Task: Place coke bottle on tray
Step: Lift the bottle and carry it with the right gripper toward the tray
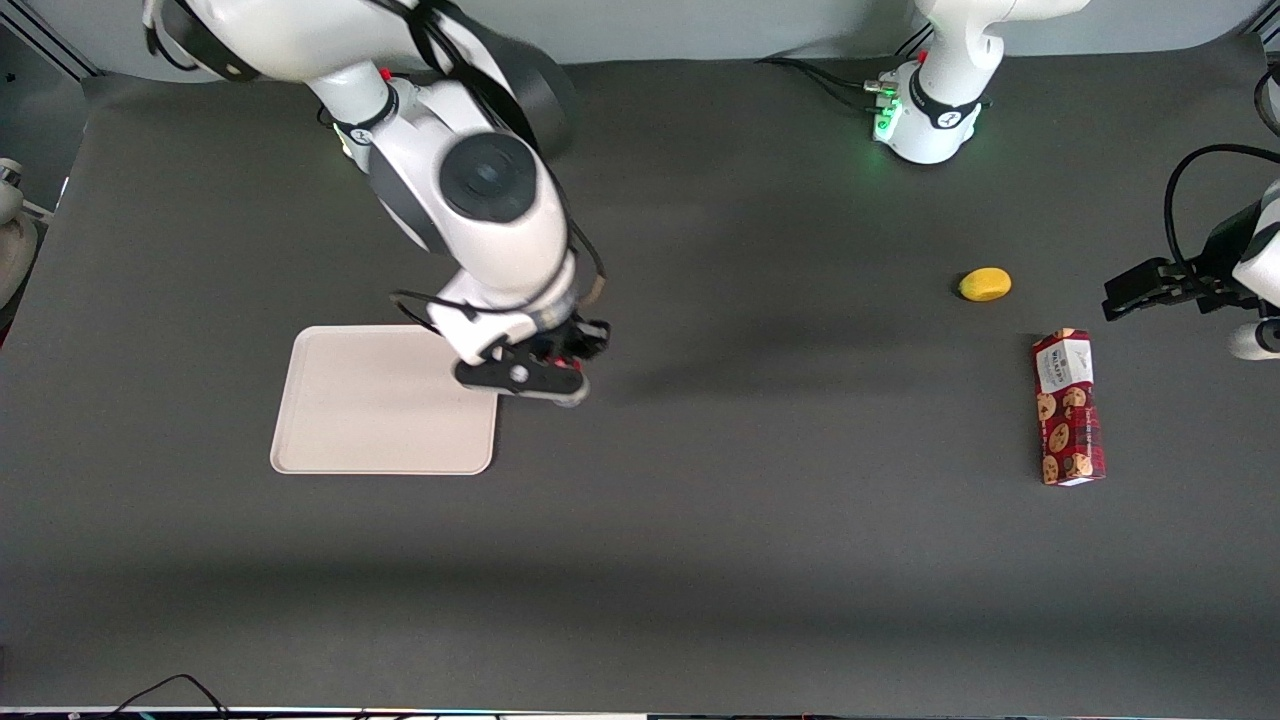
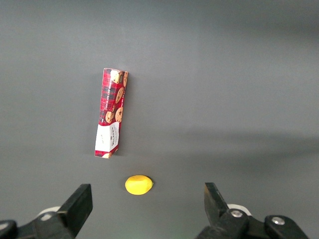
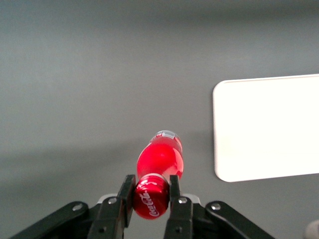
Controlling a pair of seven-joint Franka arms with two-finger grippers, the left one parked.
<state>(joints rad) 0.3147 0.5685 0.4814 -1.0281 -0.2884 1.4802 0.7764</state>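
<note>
The coke bottle (image 3: pixel 160 159), red with a red cap and white lettering, hangs from my right gripper (image 3: pixel 151 186), whose fingers are shut on its cap. In the front view the gripper (image 1: pixel 540 378) hovers over the dark mat just beside the tray's corner, and it hides nearly all of the bottle. The tray (image 1: pixel 380 420) is a flat cream rectangle with rounded corners and nothing on it. It also shows in the right wrist view, where the tray (image 3: pixel 269 124) lies beside the bottle with a strip of mat between them. Whether the bottle's base touches the mat I cannot tell.
A red cookie box (image 1: pixel 1069 407) lies flat toward the parked arm's end of the table, with a small yellow fruit (image 1: pixel 985 284) a little farther from the front camera. Both appear in the left wrist view: the box (image 2: pixel 111 113) and the fruit (image 2: pixel 138 184).
</note>
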